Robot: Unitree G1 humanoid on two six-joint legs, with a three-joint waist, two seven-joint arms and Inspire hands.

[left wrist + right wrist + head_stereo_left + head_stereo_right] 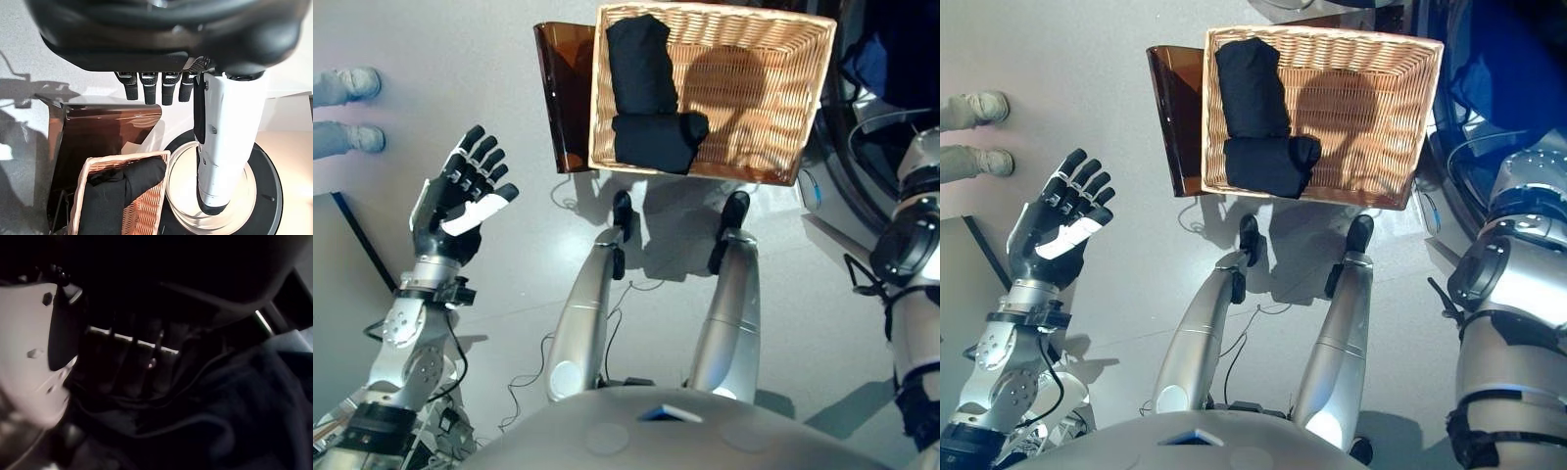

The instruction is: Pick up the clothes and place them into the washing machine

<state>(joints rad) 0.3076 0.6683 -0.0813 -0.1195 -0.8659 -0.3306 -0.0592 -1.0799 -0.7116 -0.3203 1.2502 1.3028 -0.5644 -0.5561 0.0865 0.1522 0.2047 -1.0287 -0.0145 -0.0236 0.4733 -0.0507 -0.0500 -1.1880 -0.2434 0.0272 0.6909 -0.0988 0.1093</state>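
A wicker basket (808,93) stands on a brown translucent stand ahead of me, with black clothes (646,88) rolled up in its left half. They also show in the left wrist view as black clothes (117,196). My left hand (460,201) is raised at the left, open and empty, well clear of the basket. My right arm (1518,245) reaches into the washing machine (1449,127) at the right, so the hand is hidden in the eye views. In its wrist view my right hand (29,357) is inside the dark drum, right over a dark blue cloth (254,396).
The brown translucent stand sticks out at the basket's left side. A person's shoes (352,83) are at the far left edge. Dark blue cloth (1498,69) shows inside the washer opening. The washer's round door (264,196) shows beside the basket in the left wrist view.
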